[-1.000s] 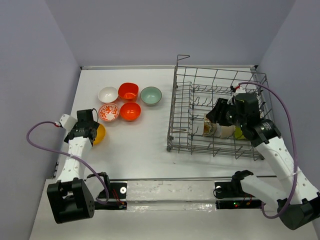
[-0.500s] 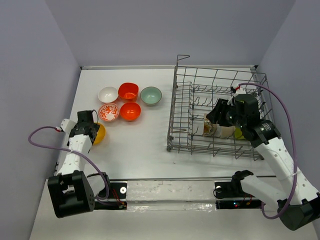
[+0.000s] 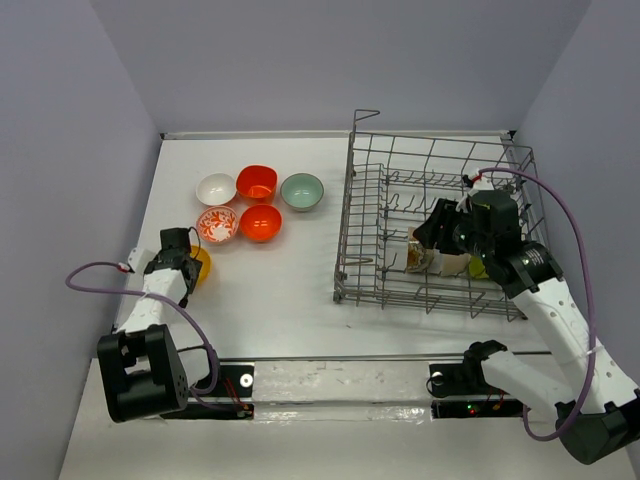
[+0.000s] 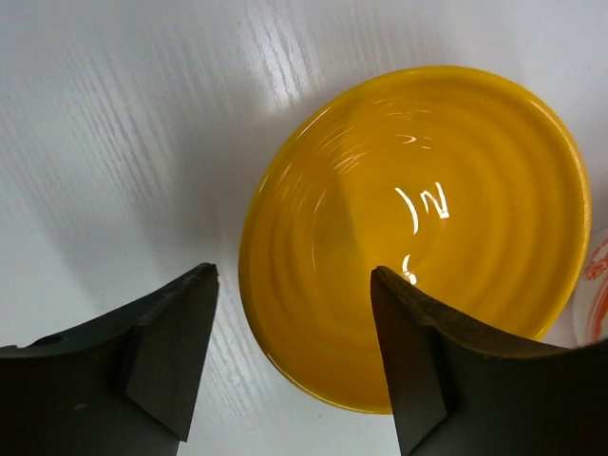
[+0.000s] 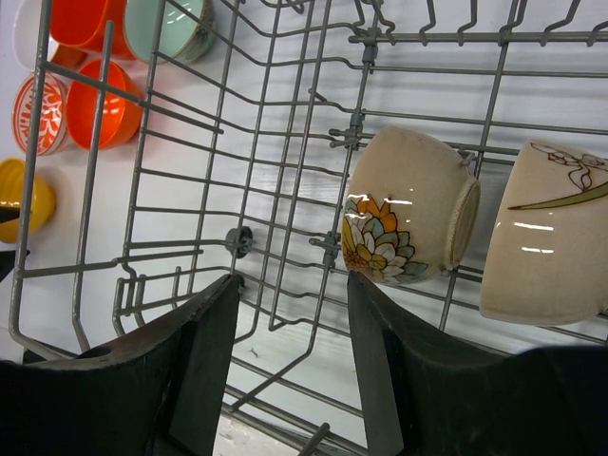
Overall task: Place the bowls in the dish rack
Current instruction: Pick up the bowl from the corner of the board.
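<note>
Yellow glossy ribbed bowl [image 4: 446,218], its rim between spread jaws of left gripper [image 4: 293,309]; right gripper [image 5: 293,309] gapes empty

Table [image 3: 290,290]: rack [image 3: 347,225] on the right half, loose bowls on the left half, well apart from it.

Loose bowls, far left:
- Back row, left to right: bowl 1 [image 3: 216,188], bowl 2 [image 3: 256,183], bowl 3 [image 3: 301,191], close together.
- Front row: bowl 4 [image 3: 217,224] before bowl 1, bowl 5 [image 3: 260,222] before bowl 2, side by side.
- Bowl 6 [image 4: 418,228] sits alone, before bowl 4 and just beside it.
- Left gripper [image 4: 293,285] is over bowl 6's rim, one finger outside the rim and one over the inside.

In the rack, near-right part:
- Bowl 7 [image 5: 408,204] and bowl 8 [image 5: 541,233] lie on their sides among the tines, 7 left of 8.
- Bowl 9 [image 3: 478,266] is just right of bowl 8, mostly hidden by the arm.
- Right gripper [image 5: 290,285] is inside the rack walls, near bowl 7.
</note>
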You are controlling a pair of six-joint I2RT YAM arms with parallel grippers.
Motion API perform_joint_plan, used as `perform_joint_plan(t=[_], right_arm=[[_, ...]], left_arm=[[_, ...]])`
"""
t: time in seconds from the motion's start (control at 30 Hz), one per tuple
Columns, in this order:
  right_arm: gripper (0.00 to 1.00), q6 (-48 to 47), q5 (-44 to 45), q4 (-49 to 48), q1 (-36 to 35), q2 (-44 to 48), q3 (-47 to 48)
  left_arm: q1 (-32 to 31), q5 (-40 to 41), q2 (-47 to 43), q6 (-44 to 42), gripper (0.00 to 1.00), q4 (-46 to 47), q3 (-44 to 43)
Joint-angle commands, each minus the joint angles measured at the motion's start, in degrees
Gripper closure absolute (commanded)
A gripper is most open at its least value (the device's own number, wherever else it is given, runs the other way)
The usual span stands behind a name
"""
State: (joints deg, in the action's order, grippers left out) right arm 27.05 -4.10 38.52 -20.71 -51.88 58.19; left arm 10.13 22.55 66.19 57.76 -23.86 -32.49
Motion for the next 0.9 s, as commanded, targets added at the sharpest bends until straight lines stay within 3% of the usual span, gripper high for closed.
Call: perform_joint_plan(t=[0.0,0.03,0.07,0.1,0.13,0.2,0.63,0.87], right_arm=[[0.45,0.11,0.49,-3.10,-0.03,0.55,-0.54],[0.45,0.11,0.49,-3.10,-0.03,0.46,-0.54],[0.45,0.02,0.49,-3.10,-0.03,0.37,-0.45],[0.45,0.11,0.49,-3.02,-0.55,0.20,-0.36],[0.45,0.11,0.49,-3.02,-0.56,0.02,-0.28],[0.45,0.02,0.49,-2.93,-0.56,-0.41,-0.19],[0.47,-0.68,-1.61,-1.79,-0.56,-2.79,2.27],[0.46,-0.68,-2.76,-0.82,-0.56,-4.63,7.10]], left_arm=[[0.59,0.14,0.78,1.04,0.32,3.20,0.32],[0.59,-0.22,1.04,1.22,0.40,3.55,0.41],[0.68,-0.40,1.30,1.48,0.58,3.55,0.41],[0.68,-0.75,1.22,1.57,0.68,3.90,0.50],[0.68,-0.92,1.04,1.66,0.87,4.08,0.50],[0.77,-1.10,0.25,1.92,1.00,4.08,0.41],[0.94,2.68,-8.35,-3.52,1.00,-6.02,-11.18],[0.86,0.84,-19.43,-11.51,1.00,-7.79,-19.53]])
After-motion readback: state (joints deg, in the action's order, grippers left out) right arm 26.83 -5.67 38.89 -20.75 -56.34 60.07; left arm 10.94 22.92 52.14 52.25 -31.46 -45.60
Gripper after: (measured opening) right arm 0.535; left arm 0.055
